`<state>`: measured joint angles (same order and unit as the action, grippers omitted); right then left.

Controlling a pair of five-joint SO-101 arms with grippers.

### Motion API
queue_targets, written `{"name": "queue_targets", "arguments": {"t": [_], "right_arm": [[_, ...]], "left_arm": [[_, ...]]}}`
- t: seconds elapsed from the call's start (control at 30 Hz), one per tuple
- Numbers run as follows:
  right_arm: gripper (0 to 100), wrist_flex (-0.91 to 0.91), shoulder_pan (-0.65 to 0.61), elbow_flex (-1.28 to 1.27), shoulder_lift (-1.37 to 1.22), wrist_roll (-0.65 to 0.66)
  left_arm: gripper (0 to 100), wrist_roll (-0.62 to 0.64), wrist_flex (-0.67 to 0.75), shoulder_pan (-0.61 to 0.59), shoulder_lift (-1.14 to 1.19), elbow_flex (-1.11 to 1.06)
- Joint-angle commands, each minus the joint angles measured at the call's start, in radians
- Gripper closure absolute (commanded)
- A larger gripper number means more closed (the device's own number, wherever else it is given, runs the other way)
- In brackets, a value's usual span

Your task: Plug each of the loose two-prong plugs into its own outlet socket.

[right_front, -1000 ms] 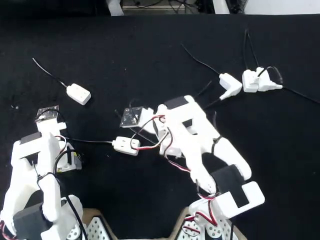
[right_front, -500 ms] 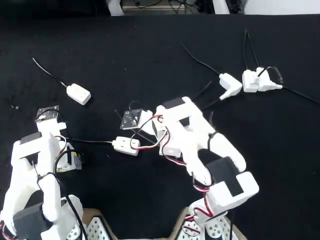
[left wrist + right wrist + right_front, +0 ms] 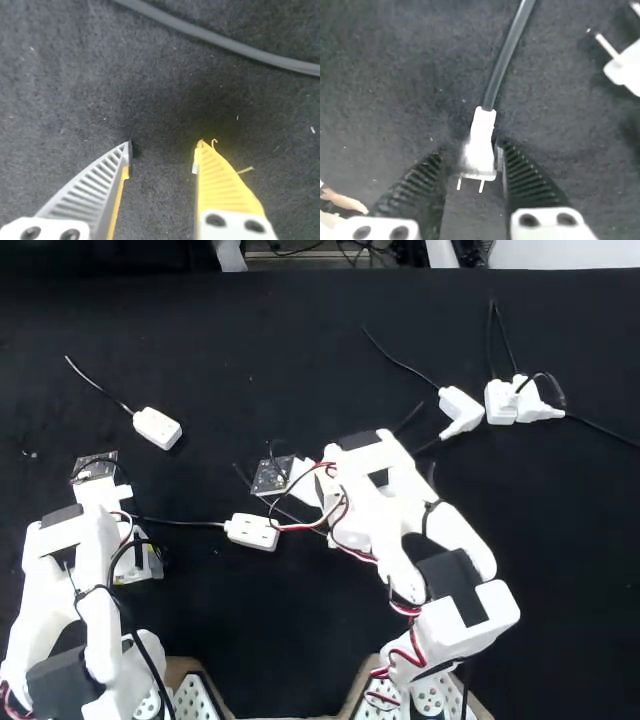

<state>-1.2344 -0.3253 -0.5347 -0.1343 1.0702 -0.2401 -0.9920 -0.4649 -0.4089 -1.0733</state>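
Plug (image 3: 480, 147) — one, white — between right hand's closing fingers; left hand (image 3: 163, 146) spread.

The worktop (image 3: 380, 75) is covered in matt, felt-like cloth. The plug (image 3: 481, 147) is moulded in smooth white plastic, with metal prongs (image 3: 481, 186).

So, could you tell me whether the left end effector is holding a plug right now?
No, the left end effector is open, with bare black cloth between its fingers.
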Motion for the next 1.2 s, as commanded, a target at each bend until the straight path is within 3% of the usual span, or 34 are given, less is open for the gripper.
{"name": "queue_targets", "arguments": {"t": [0.0, 0.1, 0.47, 0.63, 0.73, 0.87, 1.07, 1.17], "right_arm": [[98.8, -0.021, -0.017, 0.024, -0.002, 0.012], [98.5, -0.028, -0.011, 0.042, 0.044, -0.005], [98.8, -0.02, -0.011, 0.216, 0.496, -0.299], [98.8, 0.046, -0.037, 0.194, 0.556, -0.611], [98.8, 0.137, -0.04, 0.114, 0.608, -0.79], [98.8, 0.338, -0.035, -0.064, 0.713, -0.931], [98.8, 0.743, -0.074, -0.375, 0.811, -1.162], [98.8, 0.89, -0.15, -0.464, 0.811, -1.22]], "left_arm": [[79, 0.006, 0.0, -0.005, 0.005, -0.028], [79, 0.006, 0.0, -0.005, 0.005, -0.028], [79, 0.006, 0.006, -0.004, 0.008, -0.024], [79, 0.006, 0.005, -0.002, 0.005, -0.016], [79, 0.008, 0.0, 0.036, 0.005, 0.038], [79, 0.017, 0.0, 0.128, 0.002, 0.136], [79, 0.167, 0.008, 0.236, -0.14, 0.185], [79, 0.25, 0.026, 0.297, -0.279, 0.134]]}}
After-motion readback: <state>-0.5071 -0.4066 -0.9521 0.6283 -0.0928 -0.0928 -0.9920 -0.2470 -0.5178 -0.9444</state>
